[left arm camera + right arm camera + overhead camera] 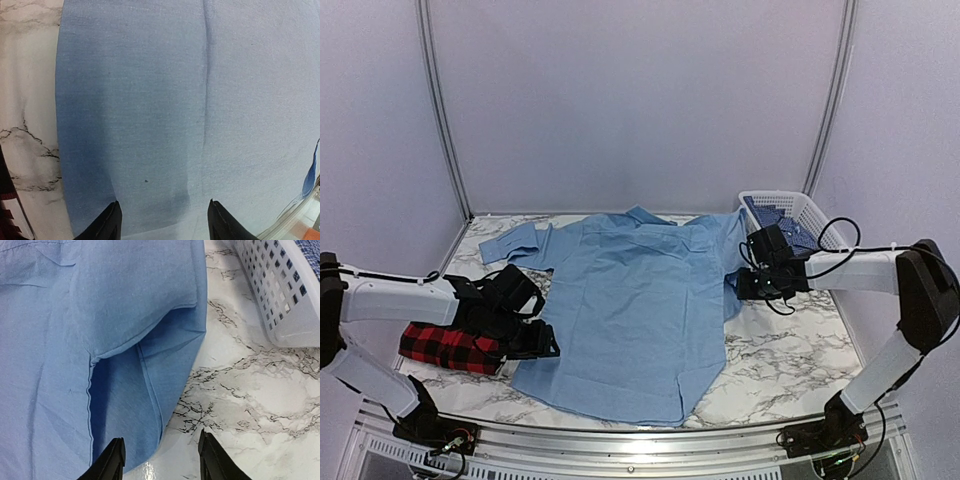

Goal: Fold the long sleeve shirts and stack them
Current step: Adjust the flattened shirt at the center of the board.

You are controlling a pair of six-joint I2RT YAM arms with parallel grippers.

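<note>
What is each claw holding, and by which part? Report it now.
Nothing is held. The left claw and the right claw are both open at the light blue shirt, with no cloth pinched between their fingers.

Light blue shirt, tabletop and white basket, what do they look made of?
Light blue collared shirt: thin woven cloth, matte, with a fine weave and stitched seams.
White grey-veined tabletop: marble look, glossy from its glare; possibly a printed laminate.
White lattice basket: likely moulded plastic, smooth, with regular holes.
</note>
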